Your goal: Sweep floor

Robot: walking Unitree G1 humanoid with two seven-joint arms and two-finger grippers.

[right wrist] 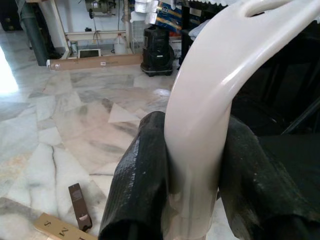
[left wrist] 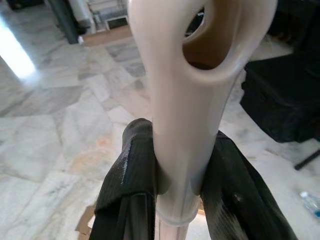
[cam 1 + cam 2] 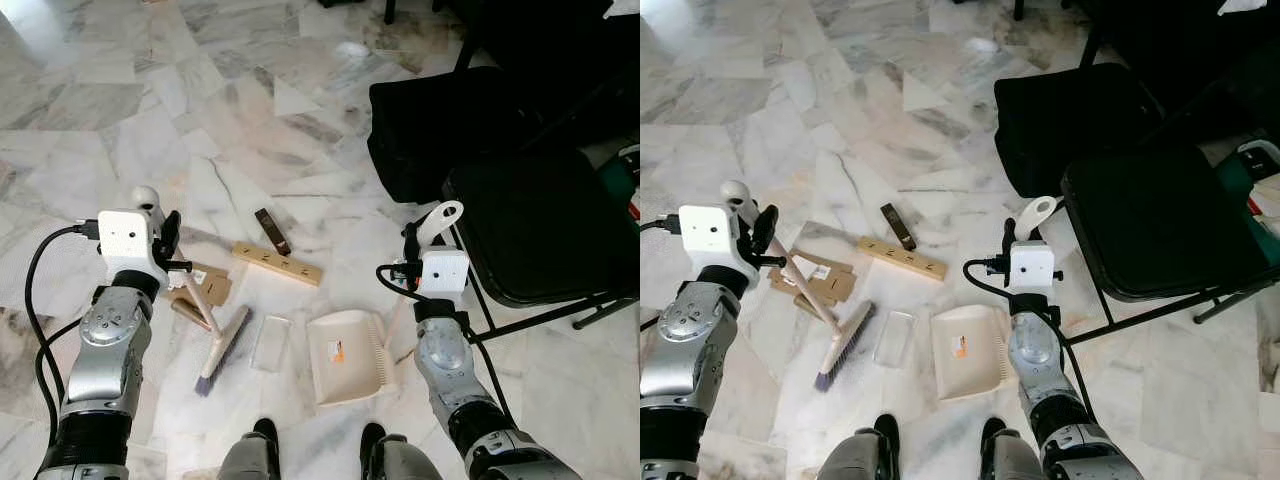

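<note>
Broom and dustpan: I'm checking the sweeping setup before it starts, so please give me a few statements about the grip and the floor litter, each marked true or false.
1. The left gripper is shut on the broom handle. True.
2. The dustpan lies untouched on the floor. False: the right gripper is shut on its handle.
3. The clear plastic piece lies between the broom head and the dustpan. True.
4. The wooden strip is already in the dustpan. False: it lies on the marble floor beyond it.
5. A black folding chair stands on the robot's right. True.
</note>
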